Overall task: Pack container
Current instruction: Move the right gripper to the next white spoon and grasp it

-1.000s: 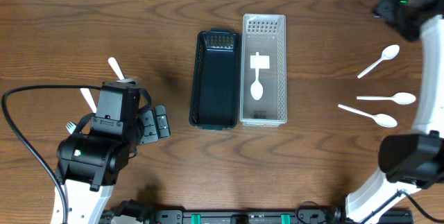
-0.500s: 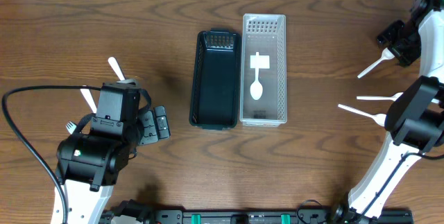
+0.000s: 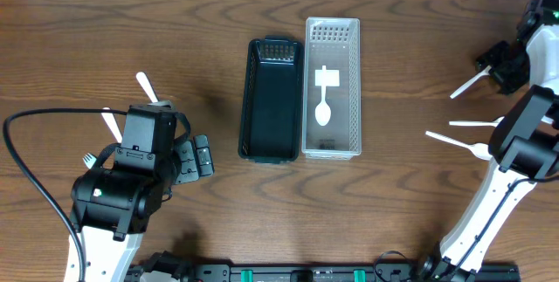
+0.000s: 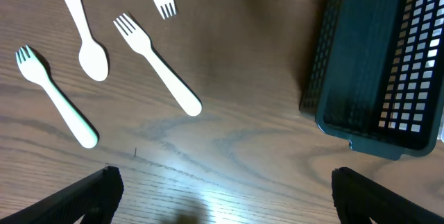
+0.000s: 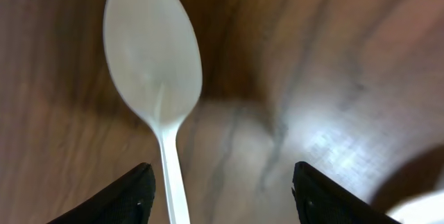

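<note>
Right gripper (image 5: 218, 191), fingers spread, straddles 1 spoon (image 5: 154, 64): bowl up-frame, handle lengthwise btwn tips, prob. untouched. Left gripper (image 4: 225, 195) spread too.

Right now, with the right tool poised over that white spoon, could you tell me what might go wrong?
1. The spoon lies flat on the table, and its thin handle sits nearer one finger of the open right tool than the middle. Closing may push it aside rather than pinch it.
2. In the overhead view the middle spoon and the lowest spoon lie close by, partly under the right arm. A low sweep could scatter them.
</note>
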{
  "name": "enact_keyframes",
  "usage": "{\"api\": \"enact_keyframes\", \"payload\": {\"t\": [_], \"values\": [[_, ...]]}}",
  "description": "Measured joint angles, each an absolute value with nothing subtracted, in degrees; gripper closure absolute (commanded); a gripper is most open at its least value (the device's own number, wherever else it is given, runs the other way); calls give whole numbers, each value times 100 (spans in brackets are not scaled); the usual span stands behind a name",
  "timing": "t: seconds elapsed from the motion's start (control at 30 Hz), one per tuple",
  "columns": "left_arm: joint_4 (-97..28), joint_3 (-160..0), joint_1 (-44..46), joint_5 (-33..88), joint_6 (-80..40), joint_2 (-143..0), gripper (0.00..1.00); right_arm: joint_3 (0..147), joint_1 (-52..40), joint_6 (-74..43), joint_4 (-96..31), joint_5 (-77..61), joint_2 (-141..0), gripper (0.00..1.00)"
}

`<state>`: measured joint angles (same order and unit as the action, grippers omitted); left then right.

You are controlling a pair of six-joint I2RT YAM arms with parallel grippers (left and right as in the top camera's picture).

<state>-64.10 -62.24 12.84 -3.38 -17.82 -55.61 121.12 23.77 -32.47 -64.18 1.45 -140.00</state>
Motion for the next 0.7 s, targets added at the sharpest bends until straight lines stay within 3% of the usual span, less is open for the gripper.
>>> {"api": "enact_keyframes", "payload": {"t": [0.7], "values": [[-6307, -6224, 1284, -336, -1782, -5561, 2, 12119, 2279, -3129, -5907, -3, -14212, 38]]}}
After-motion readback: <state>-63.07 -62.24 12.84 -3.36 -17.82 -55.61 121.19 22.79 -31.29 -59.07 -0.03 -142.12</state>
